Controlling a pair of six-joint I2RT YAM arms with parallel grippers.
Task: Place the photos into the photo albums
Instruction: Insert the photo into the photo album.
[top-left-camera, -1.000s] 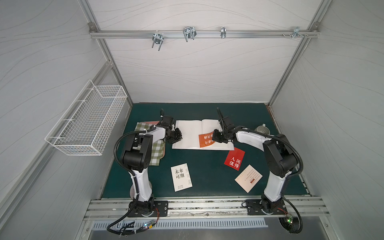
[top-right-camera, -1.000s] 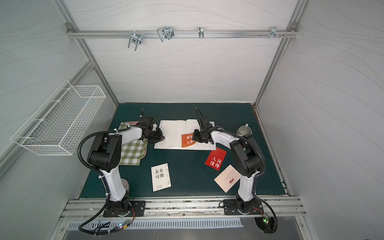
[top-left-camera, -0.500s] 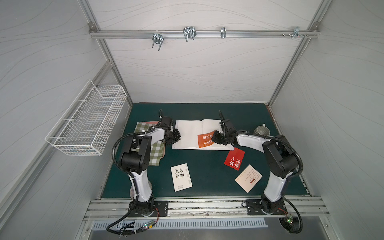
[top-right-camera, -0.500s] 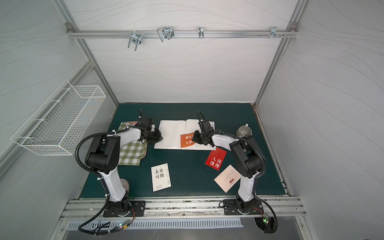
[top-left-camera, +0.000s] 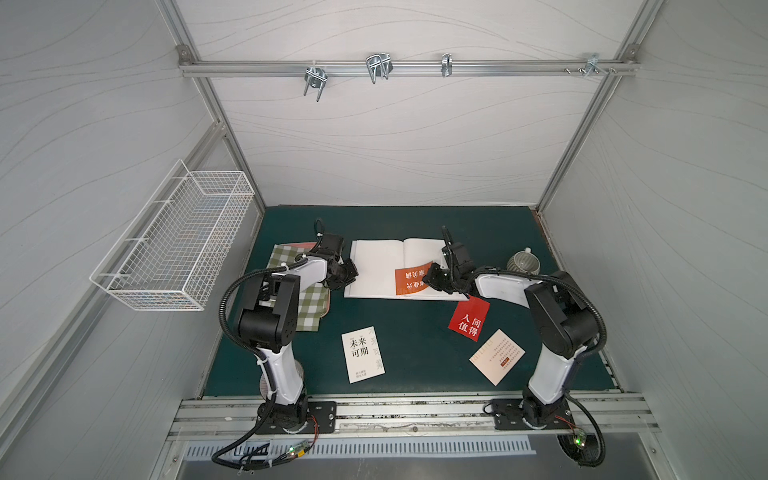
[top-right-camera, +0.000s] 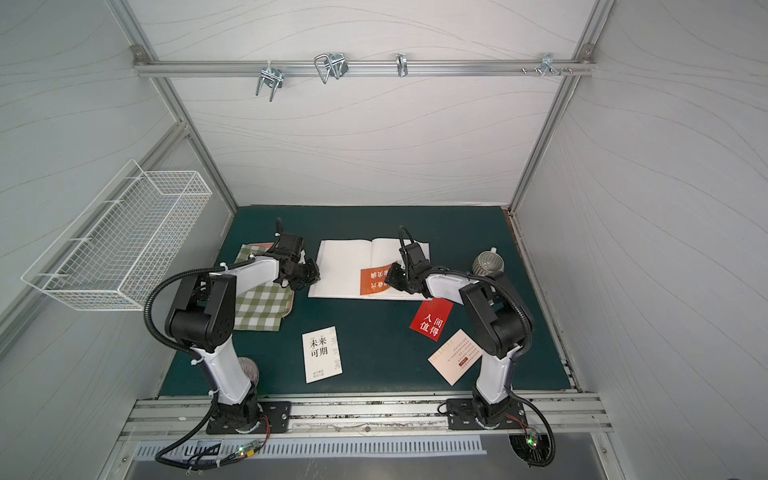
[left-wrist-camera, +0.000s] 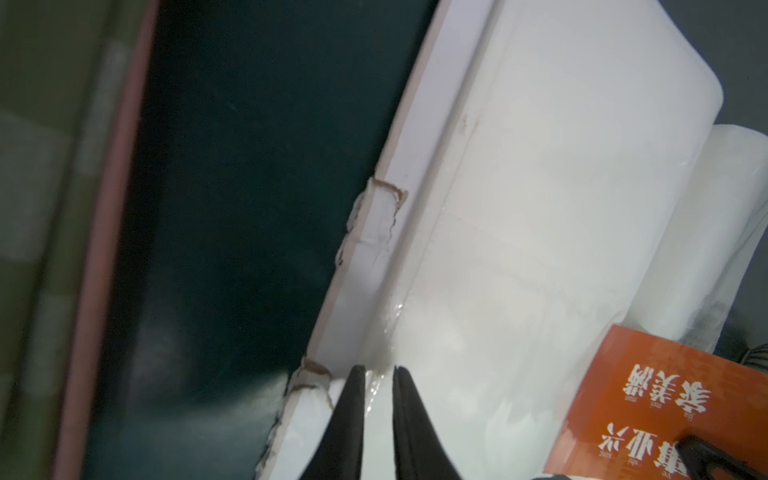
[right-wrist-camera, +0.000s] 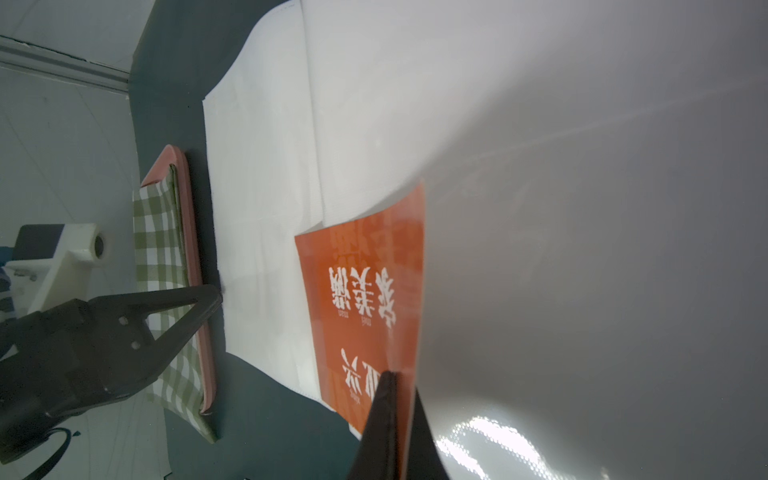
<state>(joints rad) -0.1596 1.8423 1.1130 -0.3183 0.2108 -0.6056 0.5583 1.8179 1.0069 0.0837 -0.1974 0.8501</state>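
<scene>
The photo album (top-left-camera: 374, 266) (top-right-camera: 345, 266) lies open, white pages up, on the green mat. My right gripper (top-left-camera: 426, 282) (top-right-camera: 388, 280) (right-wrist-camera: 401, 376) is shut on the orange photo (top-left-camera: 409, 280) (right-wrist-camera: 357, 291) (left-wrist-camera: 665, 399), which lies slanted over the right page against a raised glossy sleeve. My left gripper (top-left-camera: 351, 276) (left-wrist-camera: 379, 370) (right-wrist-camera: 216, 293) is slightly open and empty, just over the left page's sleeve edge at the album's outer side. The red photo (top-left-camera: 469, 320), the white photo (top-left-camera: 362, 353) and the cream photo (top-left-camera: 496, 356) lie loose on the mat nearer the front.
A green-and-white checked flat item (top-left-camera: 309, 307) with a pink rim lies left of the album, under my left arm. A striped mug (top-left-camera: 523, 262) stands at the back right. A wire basket (top-left-camera: 174, 245) hangs on the left wall.
The right wrist has shifted very slightly beside the orange photo. The right grip and the loose photos look the same.
</scene>
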